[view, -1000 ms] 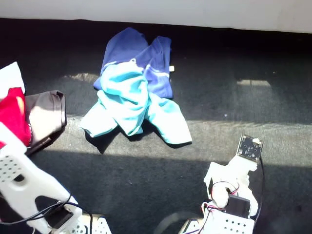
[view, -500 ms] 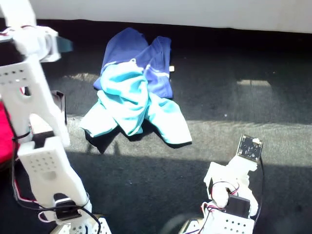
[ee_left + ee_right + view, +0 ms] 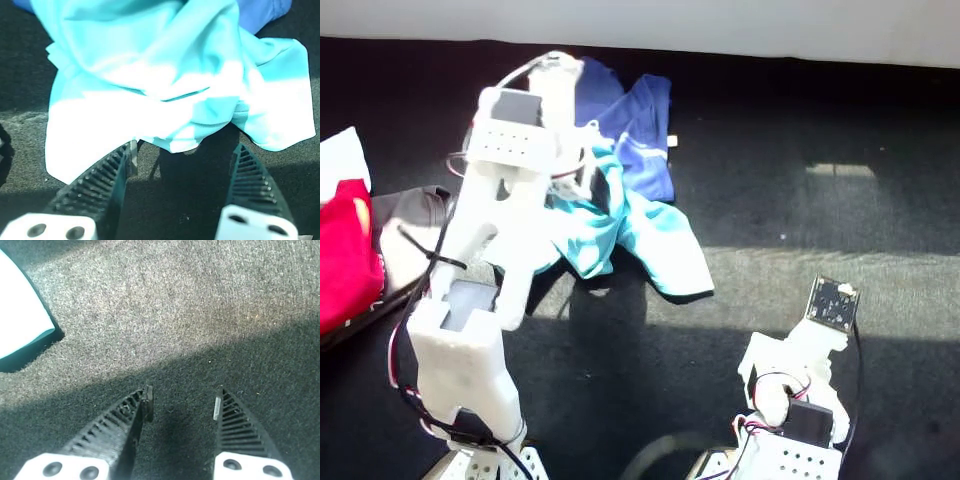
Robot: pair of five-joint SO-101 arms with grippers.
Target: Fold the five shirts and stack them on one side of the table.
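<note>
The turquoise shirt (image 3: 650, 240) lies crumpled and unfolded on the dark counter (image 3: 820, 220). It overlaps the blue shirt (image 3: 645, 130), which spreads out from under it on the side toward the far wall. The left arm (image 3: 490, 230) stretches across the turquoise shirt and covers part of it. The left hand (image 3: 185, 152) hangs just above that shirt's near hem, its jaws spread wide and gripping nothing, with the cloth lying just beyond the fingertips. Left of the turquoise shirt and well apart from it, at the counter's edge, a red shirt (image 3: 345, 255) touches a dark brown shirt (image 3: 415, 235), and a white shirt (image 3: 342, 160) lies against the red one on its far side. The right hand (image 3: 182, 397) sits on the turquoise shirt's other side, near one corner of it, low over bare counter, its jaws parted and empty.
</note>
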